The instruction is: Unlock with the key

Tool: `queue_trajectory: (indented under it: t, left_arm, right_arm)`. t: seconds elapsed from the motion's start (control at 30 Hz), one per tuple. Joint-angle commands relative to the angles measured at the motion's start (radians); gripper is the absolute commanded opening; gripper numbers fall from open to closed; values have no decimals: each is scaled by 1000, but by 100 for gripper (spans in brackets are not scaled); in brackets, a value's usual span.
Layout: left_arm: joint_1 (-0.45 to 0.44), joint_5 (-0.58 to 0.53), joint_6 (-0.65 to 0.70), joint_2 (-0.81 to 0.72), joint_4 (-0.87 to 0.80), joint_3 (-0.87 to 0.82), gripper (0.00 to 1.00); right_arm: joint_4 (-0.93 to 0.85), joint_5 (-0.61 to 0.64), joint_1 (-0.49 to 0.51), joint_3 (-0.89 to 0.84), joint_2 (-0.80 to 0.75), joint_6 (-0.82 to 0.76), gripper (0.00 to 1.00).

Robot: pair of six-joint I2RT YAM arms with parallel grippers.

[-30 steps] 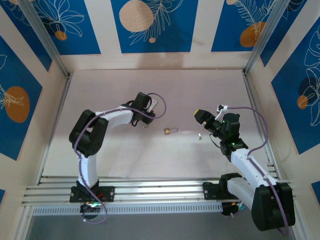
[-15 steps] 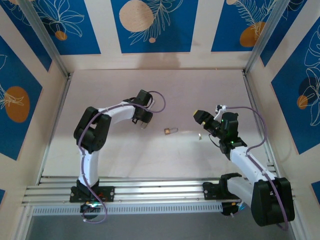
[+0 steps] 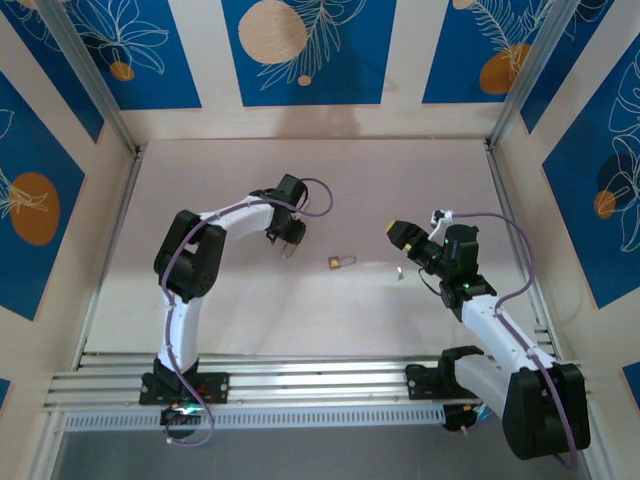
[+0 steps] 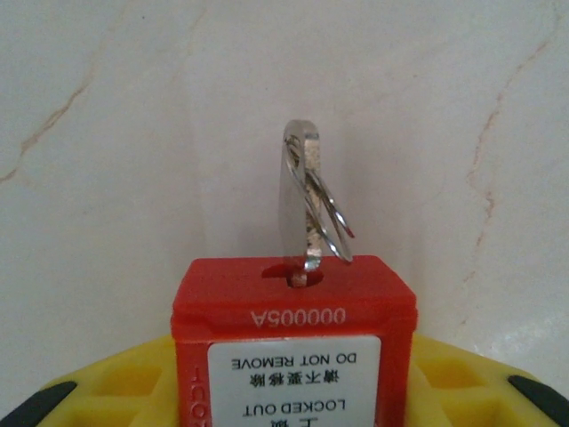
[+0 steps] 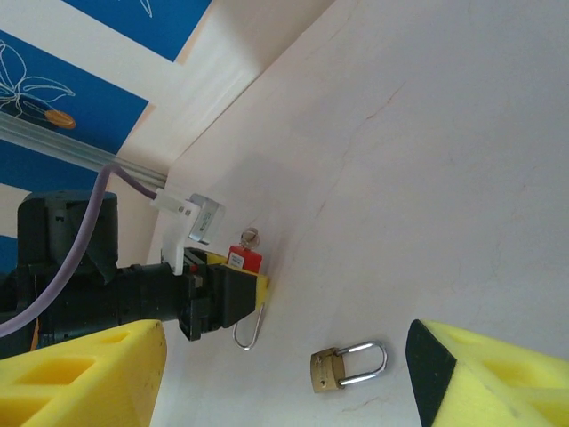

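Note:
A red padlock [image 4: 293, 342] with a white "LOCKED OUT" label sits between the yellow fingers of my left gripper [image 4: 293, 396], which is shut on it. A silver key [image 4: 300, 200] with a split ring stands in the keyhole on its top face. From the right wrist view I see the same red padlock [image 5: 246, 259], its key [image 5: 250, 237] and its wire shackle [image 5: 250, 329] hanging below the left gripper [image 5: 233, 294]. In the top view the left gripper [image 3: 288, 238] is left of centre. My right gripper [image 3: 400, 232] stands open, its yellow fingers [image 5: 84, 378] wide apart and holding nothing.
A small brass padlock [image 3: 338, 262] lies on the table between the arms, also in the right wrist view as the brass padlock [image 5: 347, 366]. A tiny metal piece [image 3: 399, 271] lies near the right gripper. Blue-patterned walls [image 3: 300, 50] enclose the table.
The left arm's elbow has swung to the right and its wrist has turned slightly with the red padlock held. The right arm has stayed still.

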Motion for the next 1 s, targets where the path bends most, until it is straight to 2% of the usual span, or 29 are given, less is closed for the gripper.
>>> queue_trajectory:
  t: [0.0,0.2,0.5,0.7,0.8,0.97]
  left_arm:
    - [20,-25,-2,44,-82,-9,43]
    - [21,-39,3,66,-115,10,50]
    - [24,-43,7,50,-110,4,52]
    - [25,-87,18,-68,-78,-15,73]
    - [24,-65,37,-103,-68,-16,81]
    - [24,-29,59,-214,29,-109,95]
  right_arm:
    - [-28,-22,-6,20,-14,-14,73]
    - [-42,-36,-9,31,-16,-15,73]
    - [-71,-54,-11,51,-17,-24,73]
    - [-151,-50,-11,98,-3,-68,75]
    - [-196,-23,-12,120,8,-93,78]
    - [-261,77,-9,140,15,-121,78]
